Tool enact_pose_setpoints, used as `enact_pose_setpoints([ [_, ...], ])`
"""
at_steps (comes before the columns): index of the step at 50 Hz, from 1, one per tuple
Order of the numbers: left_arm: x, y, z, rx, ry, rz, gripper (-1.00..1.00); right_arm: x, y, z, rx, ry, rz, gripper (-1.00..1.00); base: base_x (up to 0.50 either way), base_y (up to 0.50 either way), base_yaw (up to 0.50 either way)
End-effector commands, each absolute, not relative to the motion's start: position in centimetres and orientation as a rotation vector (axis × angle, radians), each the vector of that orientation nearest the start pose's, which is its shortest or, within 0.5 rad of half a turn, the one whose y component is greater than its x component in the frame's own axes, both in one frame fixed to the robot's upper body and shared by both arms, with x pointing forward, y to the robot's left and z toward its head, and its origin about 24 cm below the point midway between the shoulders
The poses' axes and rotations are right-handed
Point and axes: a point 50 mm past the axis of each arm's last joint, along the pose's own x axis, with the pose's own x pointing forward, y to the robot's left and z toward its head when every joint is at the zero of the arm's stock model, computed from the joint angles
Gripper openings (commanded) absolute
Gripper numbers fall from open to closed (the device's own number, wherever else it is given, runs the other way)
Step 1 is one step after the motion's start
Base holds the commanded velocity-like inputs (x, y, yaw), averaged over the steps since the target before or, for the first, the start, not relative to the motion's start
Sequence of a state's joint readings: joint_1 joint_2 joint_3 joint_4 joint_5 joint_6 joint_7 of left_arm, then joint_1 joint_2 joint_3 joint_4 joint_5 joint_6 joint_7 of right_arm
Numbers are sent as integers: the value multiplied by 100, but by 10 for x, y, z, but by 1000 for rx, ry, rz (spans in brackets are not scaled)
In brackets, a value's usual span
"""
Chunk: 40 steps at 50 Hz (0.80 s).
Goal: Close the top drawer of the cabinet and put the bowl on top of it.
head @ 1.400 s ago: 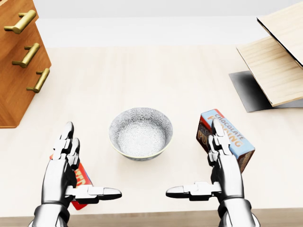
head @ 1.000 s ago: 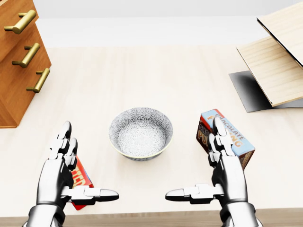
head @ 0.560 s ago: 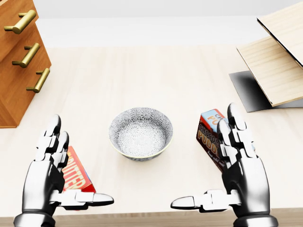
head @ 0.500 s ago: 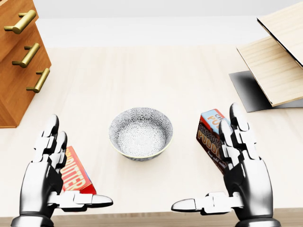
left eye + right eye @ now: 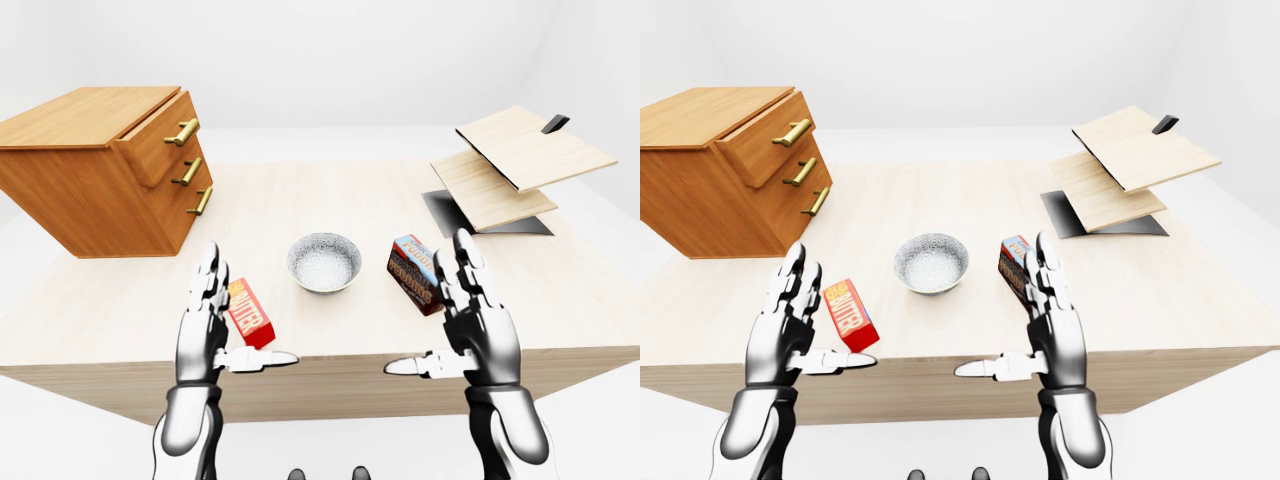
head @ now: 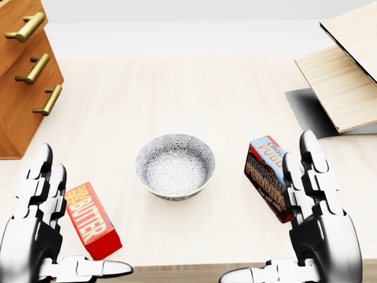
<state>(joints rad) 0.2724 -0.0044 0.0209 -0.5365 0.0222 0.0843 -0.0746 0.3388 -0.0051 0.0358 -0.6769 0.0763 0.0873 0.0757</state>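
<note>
The red box [image 6: 93, 219], near left on the surface [image 6: 177, 94], reads "BUTTER" in white. The brown and blue box [image 6: 268, 180], near right, reads "PUDDING" on its dark side; its top lettering is partly hidden.

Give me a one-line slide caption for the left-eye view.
Open left robot hand and right robot hand hover at table edge; bowl between butter box and pudding box; top drawer of cabinet ajar.

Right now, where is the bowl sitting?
In the head view the bowl sits upright on the table near the middle, between the butter box at lower left and the chocolate pudding box at right.
</note>
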Motion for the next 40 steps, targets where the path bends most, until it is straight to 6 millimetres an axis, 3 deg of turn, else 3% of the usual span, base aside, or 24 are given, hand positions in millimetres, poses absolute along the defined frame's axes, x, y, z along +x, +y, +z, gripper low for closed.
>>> enact_pose_setpoints([
  [1,185,164,108,68,-217,35,100,173,-156,125,51,-280,41,100,0,0,0],
  [12,182,167,112,60,-228,40,100,171,-157,126,59,-284,46,100,0,0,0],
  [40,184,169,111,58,-223,45,100,173,-157,124,56,-276,43,100,19,0,0],
])
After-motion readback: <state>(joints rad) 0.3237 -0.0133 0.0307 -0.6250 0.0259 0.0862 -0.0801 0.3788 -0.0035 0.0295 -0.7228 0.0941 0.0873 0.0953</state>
